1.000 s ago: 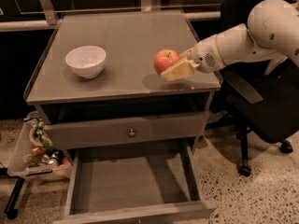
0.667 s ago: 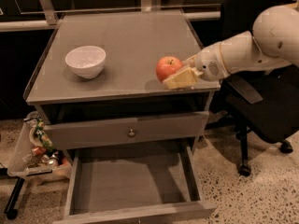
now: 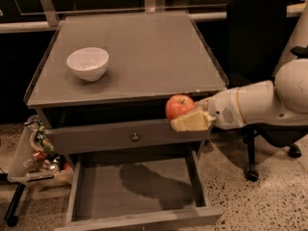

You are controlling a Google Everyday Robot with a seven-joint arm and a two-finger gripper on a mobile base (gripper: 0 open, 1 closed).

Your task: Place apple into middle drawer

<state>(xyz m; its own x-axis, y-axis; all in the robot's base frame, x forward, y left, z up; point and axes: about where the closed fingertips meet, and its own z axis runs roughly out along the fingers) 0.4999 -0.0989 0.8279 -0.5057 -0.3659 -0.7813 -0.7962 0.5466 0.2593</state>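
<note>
The red-orange apple (image 3: 178, 106) is held in my gripper (image 3: 188, 115), in the air in front of the cabinet's front edge, level with the knobbed drawer front (image 3: 130, 136). The gripper is shut on the apple, and one pale finger (image 3: 191, 122) shows below it. My white arm (image 3: 250, 108) comes in from the right. The middle drawer (image 3: 137, 191) is pulled out wide open below, its flat floor bare, with the arm's shadow on it. The apple hangs above the drawer's back right part.
A white bowl (image 3: 88, 63) stands on the cabinet top (image 3: 144, 47) at the left. A black office chair (image 3: 255, 37) stands to the right behind my arm. A clear bin of packets (image 3: 38, 153) sits on the floor at the left.
My gripper has carried the apple off the cabinet top, forward over the front edge and down, to a spot above the open drawer. The view has not come closer to the cabinet.
</note>
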